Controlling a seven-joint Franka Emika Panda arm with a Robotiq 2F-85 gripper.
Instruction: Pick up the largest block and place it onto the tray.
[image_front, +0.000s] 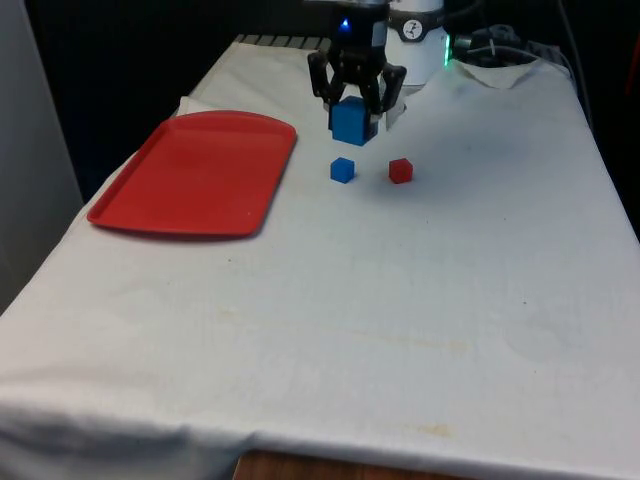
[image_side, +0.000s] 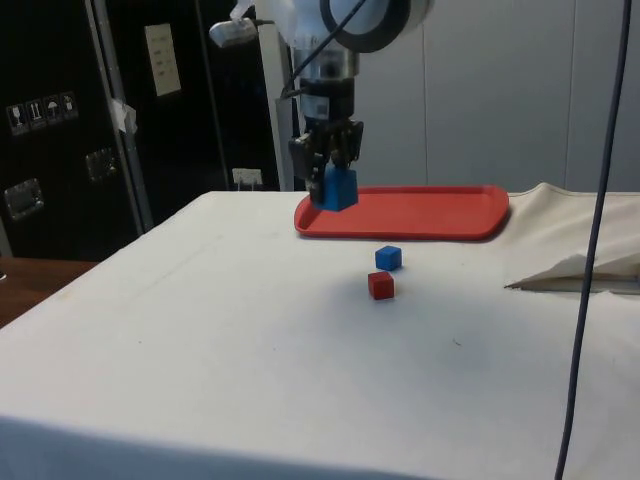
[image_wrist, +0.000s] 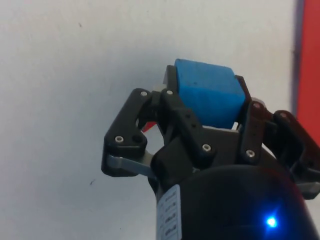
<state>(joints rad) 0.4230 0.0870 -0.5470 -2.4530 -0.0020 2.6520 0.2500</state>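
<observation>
The near part of the surface (image_front: 330, 340), under its white cloth, carries nothing.

Farther back lie two small cubes, well apart from the tray: a small blue block (image_front: 343, 170) and, to its right in the front view, a small red block (image_front: 401, 171).

The red tray (image_front: 195, 175) lies flat toward the front view's left, with nothing on it.

Just in front of the small cubes, the gripper (image_front: 355, 105) holds the large blue block (image_front: 353, 121) clear of the surface. The jaws are closed on two opposite side faces of the block; its lower part projects below them.

Handling judgement: the block appears rigid, light and flat-sided, possibly foam. Opposite flat faces give the most secure hold. It looks unlikely to break if released low over the tray.
</observation>
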